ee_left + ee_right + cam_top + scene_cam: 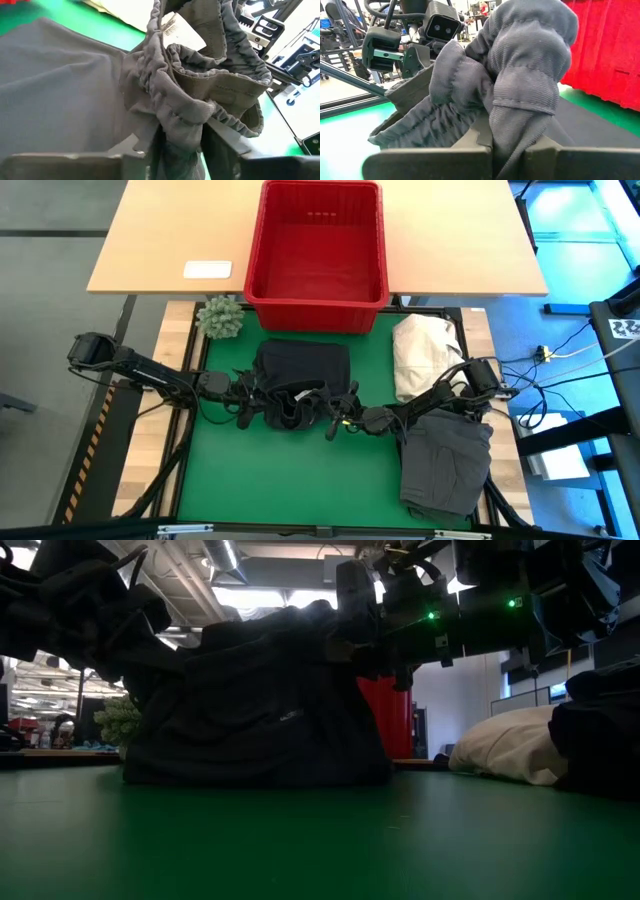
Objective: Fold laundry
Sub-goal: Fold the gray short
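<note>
A dark garment [300, 380] of the laundry lies mid-table on the green mat, its gathered elastic waistband [200, 85] raised off the mat between my two grippers. My left gripper [252, 393] is shut on the waistband's left side and my right gripper [338, 418] on its right side. In the low view the garment [260, 710] stands as a hump with its lower part on the mat. A folded dark grey garment [445, 465] lies flat at the near right. My left gripper has a bunched fold of the waistband [181, 131] between its two fingers, several layers thick. The fingers come nearly level from the table's left. The waistband stands raised past them while the rest of the garment lies on the mat. My right gripper pinches a thick bunched roll of the ribbed waistband [516, 125] between its two fingers. It reaches in level from the table's right. The bunch bulges up above the fingers, and the garment's body rests on the mat below.
A red plastic basket [318, 255] stands beyond the mat's far edge, on a wooden table. A cream-white cloth heap [425, 355] lies at the far right of the mat and a small green plant [222, 317] at the far left. Bare mat [280, 480] spreads along the near side.
</note>
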Controlling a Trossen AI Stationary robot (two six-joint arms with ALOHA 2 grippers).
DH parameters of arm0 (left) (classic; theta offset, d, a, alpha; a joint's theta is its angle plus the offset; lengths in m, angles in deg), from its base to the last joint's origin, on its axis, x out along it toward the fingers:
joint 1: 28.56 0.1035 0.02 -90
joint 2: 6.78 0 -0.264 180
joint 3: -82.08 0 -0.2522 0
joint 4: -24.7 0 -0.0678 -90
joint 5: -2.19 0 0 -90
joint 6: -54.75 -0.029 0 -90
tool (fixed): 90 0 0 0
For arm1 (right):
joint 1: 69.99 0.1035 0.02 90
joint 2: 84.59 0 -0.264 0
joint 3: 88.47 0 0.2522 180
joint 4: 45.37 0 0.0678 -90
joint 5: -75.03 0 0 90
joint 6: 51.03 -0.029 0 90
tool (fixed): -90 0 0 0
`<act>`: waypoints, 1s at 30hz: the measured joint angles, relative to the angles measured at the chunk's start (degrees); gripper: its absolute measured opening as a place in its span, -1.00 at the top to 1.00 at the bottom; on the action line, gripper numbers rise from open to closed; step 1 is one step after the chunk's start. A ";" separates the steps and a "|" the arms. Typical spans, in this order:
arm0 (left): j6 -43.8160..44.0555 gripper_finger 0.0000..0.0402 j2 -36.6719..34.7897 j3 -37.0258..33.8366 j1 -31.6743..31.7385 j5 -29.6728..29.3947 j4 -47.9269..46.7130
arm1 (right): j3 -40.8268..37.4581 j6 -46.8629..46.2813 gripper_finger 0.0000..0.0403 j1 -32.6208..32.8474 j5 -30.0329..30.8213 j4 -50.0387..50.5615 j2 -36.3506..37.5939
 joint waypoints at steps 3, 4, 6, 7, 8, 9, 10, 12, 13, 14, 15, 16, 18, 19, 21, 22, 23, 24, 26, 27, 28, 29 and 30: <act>-0.05 0.31 0.00 0.00 0.00 0.02 0.00 | 0.00 -0.02 0.95 0.00 0.00 0.00 0.00; -0.08 0.29 0.00 0.00 0.00 0.03 0.01 | 0.00 -0.02 0.95 0.00 0.00 0.00 0.00; -0.78 0.26 0.00 0.03 0.00 0.00 0.28 | 0.00 -0.02 0.95 0.00 0.00 0.00 0.00; -1.33 0.25 0.00 0.14 0.00 0.00 0.31 | 0.00 -0.02 0.95 0.00 0.00 0.00 0.00; -1.70 0.25 0.00 0.42 0.00 0.00 0.27 | 0.00 -0.02 0.95 0.00 0.02 0.00 0.00; -2.28 0.25 0.00 0.80 0.00 0.00 0.27 | 0.00 -0.01 0.95 0.00 0.02 0.00 0.00; -2.89 0.25 0.00 1.22 0.00 0.00 0.29 | 0.00 -0.02 0.95 0.00 0.02 0.00 0.00; -4.17 0.25 0.00 2.23 0.00 0.00 0.03 | 0.00 0.00 0.95 0.00 0.03 -0.02 0.00; -4.80 0.25 0.00 2.72 0.00 -0.02 -0.27 | 0.00 0.00 0.95 0.00 0.02 -0.02 0.00; -5.52 0.24 0.00 3.20 0.00 -0.01 -0.64 | 0.00 0.00 0.95 0.00 0.04 -0.02 0.00; -6.03 0.24 0.00 3.75 0.00 -0.02 -1.52 | 0.00 0.00 0.95 0.00 0.03 -0.02 0.00; -6.64 0.22 0.00 4.30 0.00 -0.02 -2.38 | 0.00 0.00 0.95 0.00 0.04 -0.02 0.00; -7.48 0.20 0.00 5.61 0.00 -0.20 -5.35 | 0.00 0.00 0.95 0.00 0.02 -0.02 0.00; -7.73 0.18 0.00 6.23 0.00 -0.62 -6.95 | 0.00 0.00 0.95 0.00 0.02 -0.01 0.00; -8.44 0.16 -0.02 7.43 0.00 -1.97 -10.44 | 0.00 0.00 0.95 0.00 0.02 0.00 0.00; -8.76 0.15 -0.02 7.90 0.00 -2.65 -11.98 | -0.02 0.00 0.95 0.00 0.02 0.00 0.00; -8.91 0.15 -0.02 8.37 0.00 -3.15 -13.46 | -0.01 0.01 0.95 0.00 0.02 0.01 0.00; -9.01 0.15 -0.02 8.84 0.00 -3.69 -14.73 | -0.02 0.02 0.95 0.00 0.04 0.02 0.00; -9.77 0.15 -0.02 9.51 0.00 -4.38 -16.11 | -0.02 0.02 0.95 0.00 0.31 0.02 0.00; -10.17 0.15 -0.02 9.73 0.00 -4.46 -16.31 | -0.02 0.02 0.95 0.00 0.51 0.10 0.00; -10.39 0.15 -0.02 9.88 0.00 -4.56 -16.52 | -0.02 0.02 0.95 0.00 0.52 0.17 0.00; -10.47 0.15 -0.02 10.00 0.00 -4.69 -16.60 | -0.01 0.02 0.95 0.00 0.56 0.26 0.00; -10.51 0.15 -0.02 10.10 0.00 -4.84 -16.65 | -0.02 0.02 0.95 0.00 0.59 0.31 0.00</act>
